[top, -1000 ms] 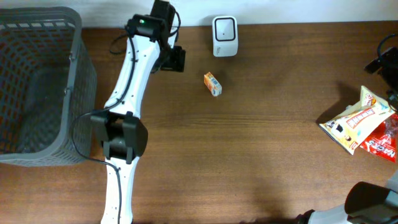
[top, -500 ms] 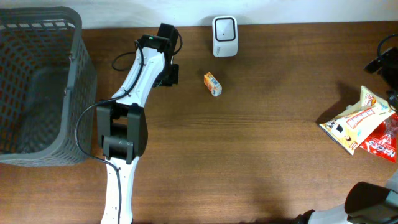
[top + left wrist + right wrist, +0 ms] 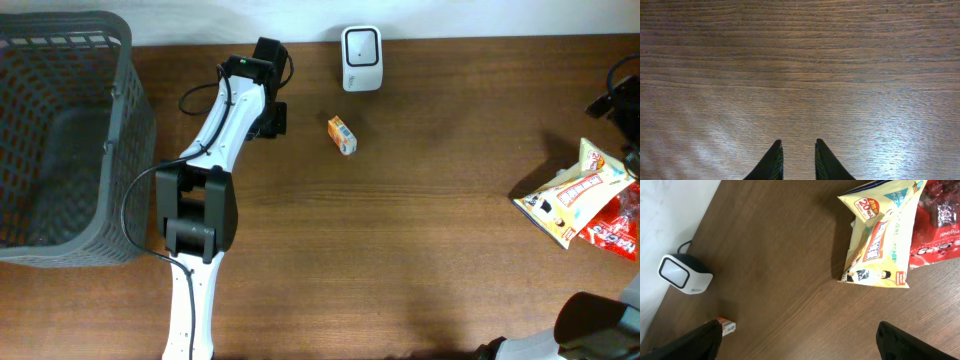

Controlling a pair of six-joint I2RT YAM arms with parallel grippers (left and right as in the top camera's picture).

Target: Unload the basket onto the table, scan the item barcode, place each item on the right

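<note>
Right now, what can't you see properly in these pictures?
Small orange box: overhead, barcode too small to see; right wrist view, partly hidden behind the right pincer.
Red bag: overhead, cut off by the right edge.
Basket: overhead, cut off by the left edge.
Left wrist view: only bare table, no box.

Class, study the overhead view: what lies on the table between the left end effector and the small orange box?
Nothing: in the overhead view, only bare table separates the left end effector from the small orange box.
</note>
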